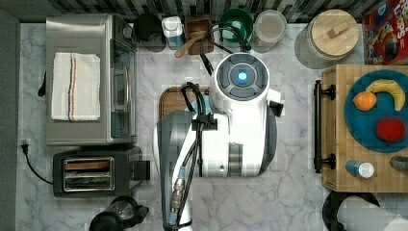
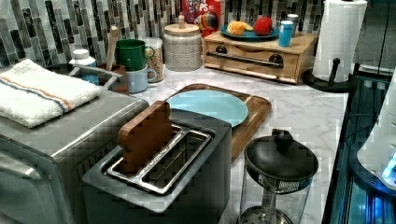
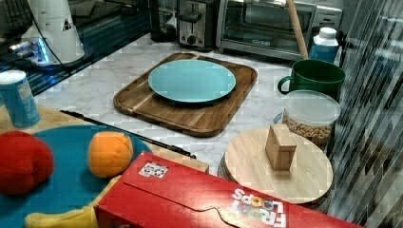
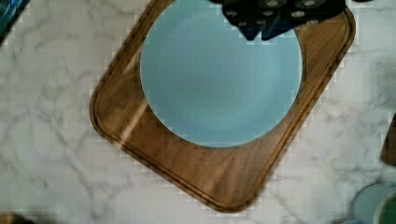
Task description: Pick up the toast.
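Where toaster [image 2: 187, 186] slots run, toast [image 2: 145, 135] upright.

White-grey marble counter [image 1: 298, 192]; striped tile backsplash [image 2: 56, 23] behind; wooden drawer unit [image 1: 337, 159] at 3 o'clock in top view.

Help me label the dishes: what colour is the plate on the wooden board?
Light blue; the plate shows best in the wrist view, lying on the wooden board.

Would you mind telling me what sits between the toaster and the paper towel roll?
In the left view, the blue plate on its wooden tray lies between toaster and paper towel roll.
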You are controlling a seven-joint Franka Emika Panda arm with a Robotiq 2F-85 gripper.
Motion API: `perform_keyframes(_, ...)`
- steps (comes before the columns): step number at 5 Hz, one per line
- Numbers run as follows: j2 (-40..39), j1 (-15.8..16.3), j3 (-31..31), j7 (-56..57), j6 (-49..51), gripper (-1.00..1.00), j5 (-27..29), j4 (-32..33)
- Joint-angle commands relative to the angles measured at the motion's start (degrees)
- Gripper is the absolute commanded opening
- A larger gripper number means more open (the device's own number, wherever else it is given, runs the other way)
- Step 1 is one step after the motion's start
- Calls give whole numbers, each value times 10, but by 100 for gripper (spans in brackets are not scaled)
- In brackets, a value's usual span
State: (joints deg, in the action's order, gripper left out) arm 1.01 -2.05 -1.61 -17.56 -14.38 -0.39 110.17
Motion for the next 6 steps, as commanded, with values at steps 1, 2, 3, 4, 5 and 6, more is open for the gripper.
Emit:
perform_keyframes(1, 21, 61, -84, -214, 42, -100, 6, -35)
perform_keyframes(2, 18, 79, -105, -284, 55, -100, 13, -49)
perform_keyframes(3, 13, 96, -142, -391, 29, -100, -5, -43)
perform_keyframes(4, 20, 104, -171, -456, 11, -100, 2, -29)
perform_keyframes(5, 31, 98, -209, -500, 1, -100, 12, -22)
perform_keyframes(6, 44, 97, -235, -526, -16, 100, 38, -9)
